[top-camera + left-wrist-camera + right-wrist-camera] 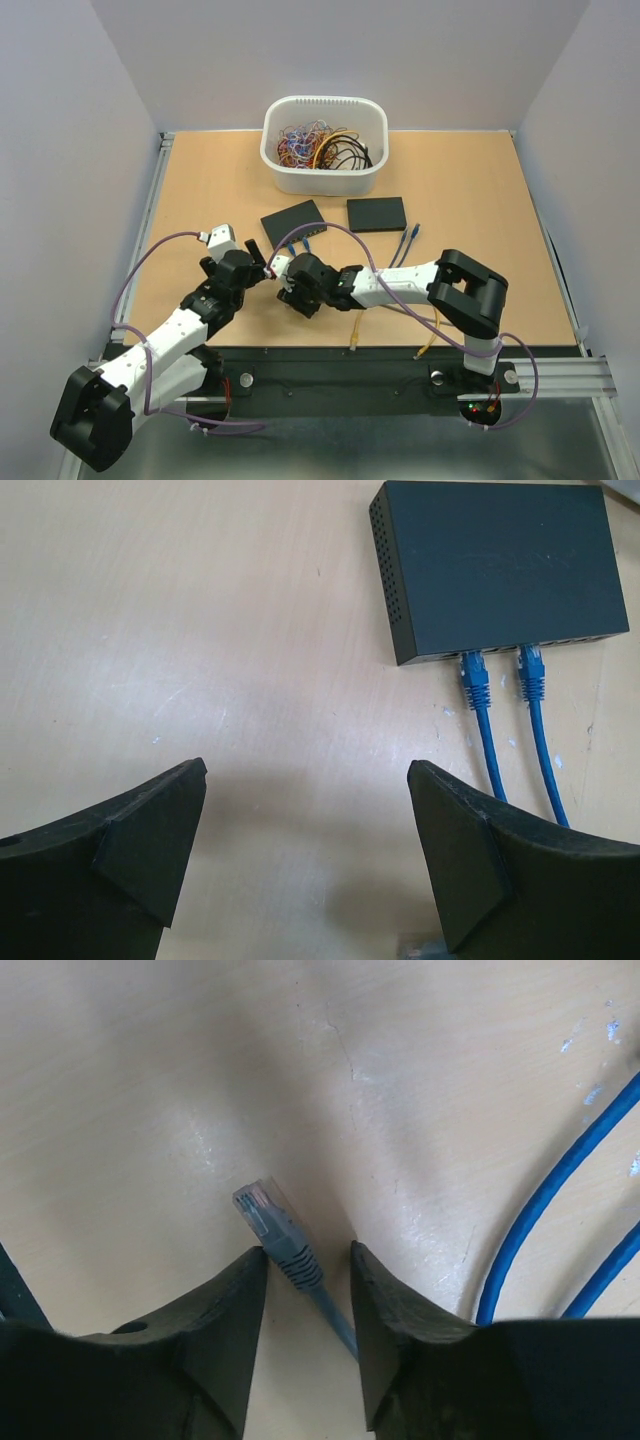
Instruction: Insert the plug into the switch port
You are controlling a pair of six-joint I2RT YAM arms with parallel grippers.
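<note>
The left gripper (305,780) is seen wide open over bare bench (200,630), with nothing held between its fingers (150,820). Ahead of it and to its right, a flat black switch box (500,560) lies on the bench. Two blue cables (485,730) are plugged side by side into the edge facing the gripper. Further along that edge the row holding the switch port (575,640) is only dimly visible.

In the top view this box (295,222) lies turned at an angle just beyond the two grippers. A white basket (300,180) of tangled wires is set behind it.

The right gripper (308,1255) is parted only narrowly. A grey cable (335,1320) runs up between its fingers (225,1310), and the grey connector (262,1208) juts out beyond the tips. A gap shows on either side of the boot, so no firm grip is seen.

The plug (353,344) ends the grey cable between the right gripper's fingers and juts out beyond their tips. A second black box (377,213) lies to the right of the first.
</note>
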